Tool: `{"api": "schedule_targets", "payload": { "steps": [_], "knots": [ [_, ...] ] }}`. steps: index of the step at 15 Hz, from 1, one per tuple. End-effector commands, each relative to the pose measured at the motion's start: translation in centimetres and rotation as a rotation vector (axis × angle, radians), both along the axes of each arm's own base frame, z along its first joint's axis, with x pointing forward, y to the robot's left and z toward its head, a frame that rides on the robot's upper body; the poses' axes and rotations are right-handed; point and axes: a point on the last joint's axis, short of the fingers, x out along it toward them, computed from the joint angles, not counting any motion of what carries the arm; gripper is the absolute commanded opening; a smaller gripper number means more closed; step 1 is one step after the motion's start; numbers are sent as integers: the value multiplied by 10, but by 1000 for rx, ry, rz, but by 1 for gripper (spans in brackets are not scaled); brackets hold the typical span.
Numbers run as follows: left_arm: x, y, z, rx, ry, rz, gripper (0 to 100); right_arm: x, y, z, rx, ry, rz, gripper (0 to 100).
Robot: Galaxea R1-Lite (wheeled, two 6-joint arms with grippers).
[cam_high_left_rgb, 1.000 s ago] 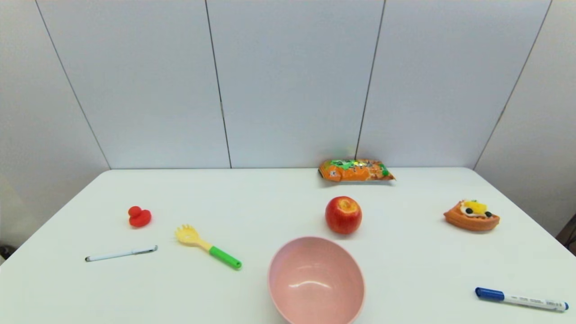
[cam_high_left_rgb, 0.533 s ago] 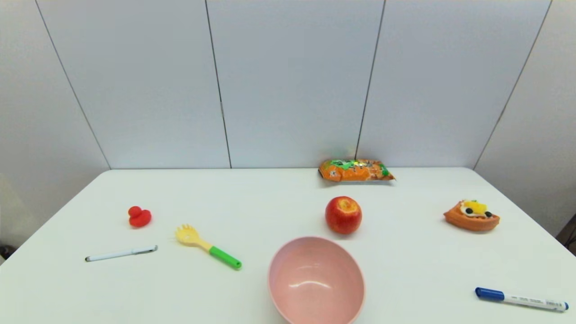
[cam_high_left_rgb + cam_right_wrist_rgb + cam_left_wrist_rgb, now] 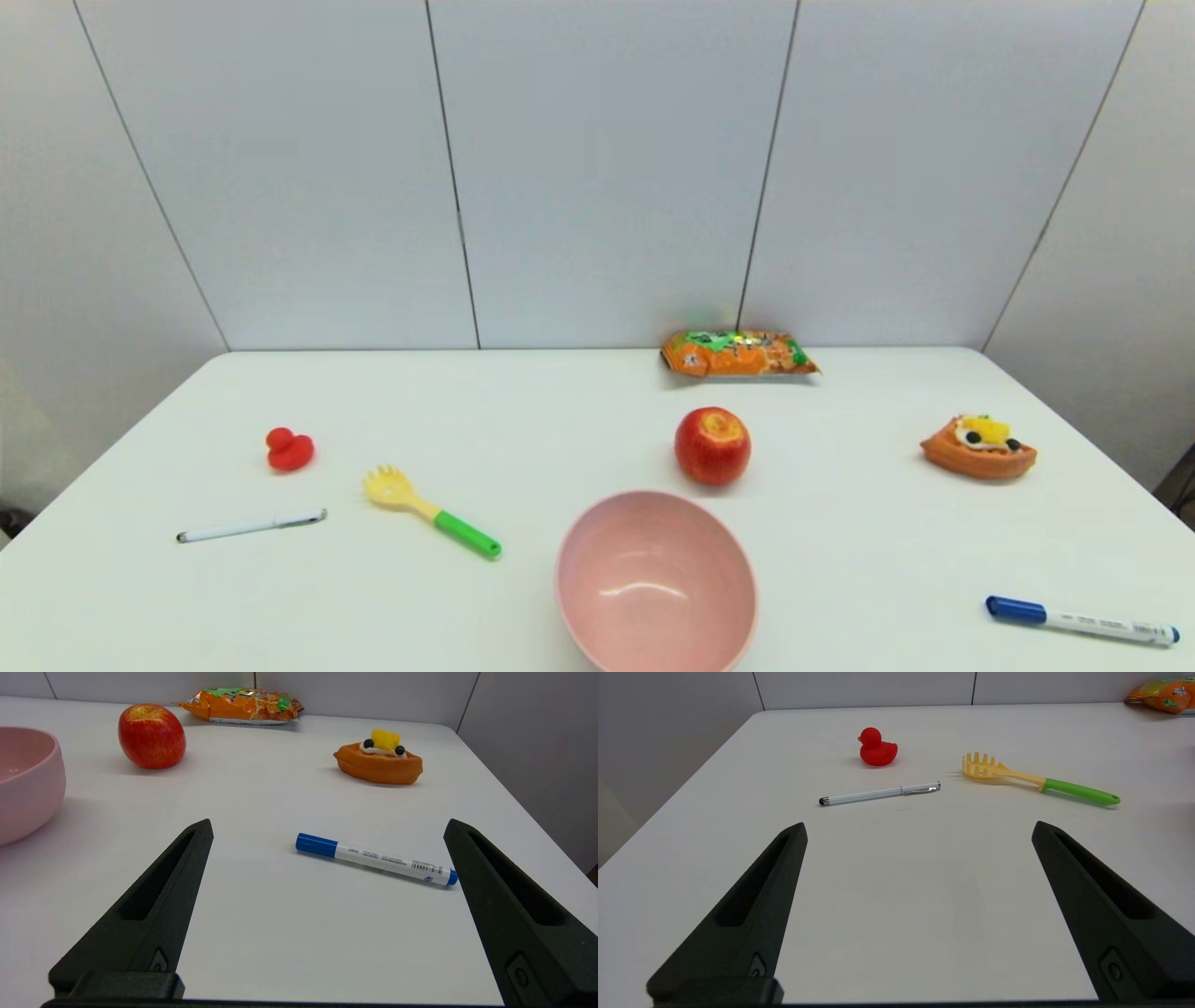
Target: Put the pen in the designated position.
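From the head camera you see one white table [image 3: 840, 560] carrying eight things. One pen [image 3: 250, 526], slim and white with a dark tip, lies flat on the left side near the front edge. Just behind it sits one red duck [image 3: 288, 450], and to its right, apart from it, one fork [image 3: 431, 512] with a yellow head and a green handle. One pink bowl [image 3: 655, 581] stands at the front centre, one apple [image 3: 712, 445] just behind it, and one orange snack bag [image 3: 738, 353] against the back wall. One waffle toy [image 3: 978, 446] rests on the right, and one blue-capped marker [image 3: 1081, 621] lies at the front right. Neither arm shows in this view.

In the left wrist view you see the left gripper [image 3: 920, 828] with its two black fingers [image 3: 761, 891] spread wide, holding nothing, above bare table short of the pen [image 3: 879, 794]. The pen lies crosswise between the finger lines, with the duck [image 3: 876, 748] beyond it and the fork [image 3: 1036, 781] off to one side.

In the right wrist view you see the right gripper [image 3: 328, 826] likewise spread wide and empty. The marker [image 3: 375, 858] lies between its fingers [image 3: 163, 896] on the table, untouched. Beyond it you can count the waffle toy [image 3: 378, 759], the apple [image 3: 151, 736], the snack bag [image 3: 239, 705] and part of the bowl [image 3: 28, 779].
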Motion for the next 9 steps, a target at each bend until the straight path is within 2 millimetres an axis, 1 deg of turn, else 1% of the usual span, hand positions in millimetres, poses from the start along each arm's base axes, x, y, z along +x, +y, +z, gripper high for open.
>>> {"api": "schedule_targets", "payload": {
  "steps": [1,9],
  "knots": [
    [0,0,0,0,0,0,100,0,0,0,-1,1,1,100],
    [0,0,0,0,0,0,100,0,0,0,0,1,0,100]
  ]
}}
